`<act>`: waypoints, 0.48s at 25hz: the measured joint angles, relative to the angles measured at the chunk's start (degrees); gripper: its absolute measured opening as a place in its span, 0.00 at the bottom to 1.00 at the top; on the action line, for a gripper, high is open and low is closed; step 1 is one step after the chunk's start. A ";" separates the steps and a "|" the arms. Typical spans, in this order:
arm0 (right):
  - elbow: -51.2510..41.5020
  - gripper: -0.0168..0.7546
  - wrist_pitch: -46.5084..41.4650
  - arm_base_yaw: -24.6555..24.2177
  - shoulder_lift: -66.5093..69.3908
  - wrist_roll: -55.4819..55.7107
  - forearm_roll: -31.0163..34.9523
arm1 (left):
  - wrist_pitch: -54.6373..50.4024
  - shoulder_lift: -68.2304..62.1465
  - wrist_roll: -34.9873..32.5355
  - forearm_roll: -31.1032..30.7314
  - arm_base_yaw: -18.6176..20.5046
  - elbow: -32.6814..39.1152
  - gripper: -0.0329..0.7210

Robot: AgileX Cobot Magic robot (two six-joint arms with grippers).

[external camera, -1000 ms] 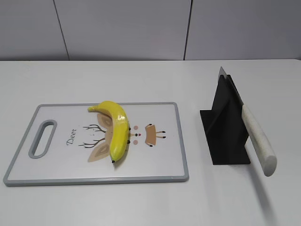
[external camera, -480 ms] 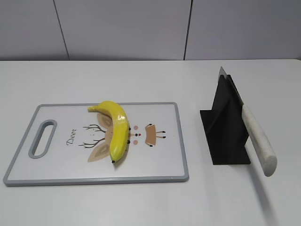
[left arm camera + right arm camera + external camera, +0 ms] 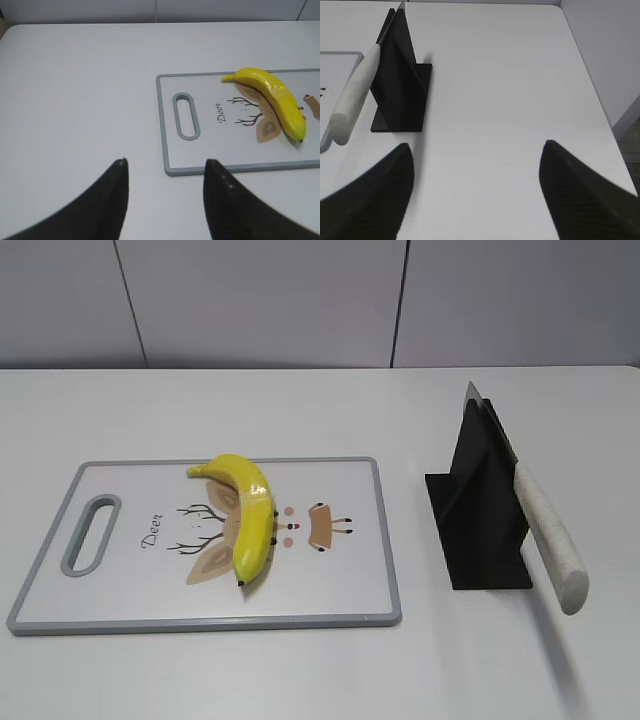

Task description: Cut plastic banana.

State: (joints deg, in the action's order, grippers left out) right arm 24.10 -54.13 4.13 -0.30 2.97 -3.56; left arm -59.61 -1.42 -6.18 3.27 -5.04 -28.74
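Exterior view: the plastic banana (image 3: 250, 515) lies loose on the cutting board (image 3: 340, 585), probably light, stiff and glossy, so apt to roll unless pinned mid-body. The knife (image 3: 545, 530) leans in its black stand (image 3: 478, 510) on the tabletop (image 3: 300, 400), its pale handle the obvious grip. The left hand (image 3: 165, 172) and right hand (image 3: 477, 160) both hang spread apart and empty.

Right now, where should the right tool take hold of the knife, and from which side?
Probably the white handle, not the blade. It sticks out of the black stand toward the camera, sloping down and clear of the table, so the open right tool can likely close across it from the near side.
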 joint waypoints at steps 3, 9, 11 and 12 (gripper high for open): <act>0.00 0.79 0.00 0.00 0.00 0.00 0.00 | 0.00 0.00 0.00 0.00 0.00 0.00 0.66; 0.00 0.79 0.05 0.00 0.00 0.00 0.00 | 0.00 0.00 0.00 0.00 0.00 0.00 0.65; 0.00 0.79 0.05 0.00 0.00 0.00 0.00 | 0.00 0.00 0.00 0.00 0.00 0.00 0.65; 0.00 0.79 0.05 0.00 0.00 0.00 0.00 | 0.00 0.00 0.00 0.00 0.00 0.00 0.65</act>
State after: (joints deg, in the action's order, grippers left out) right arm 24.10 -54.08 4.13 -0.30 2.97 -3.56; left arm -59.61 -1.42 -6.18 3.27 -5.04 -28.74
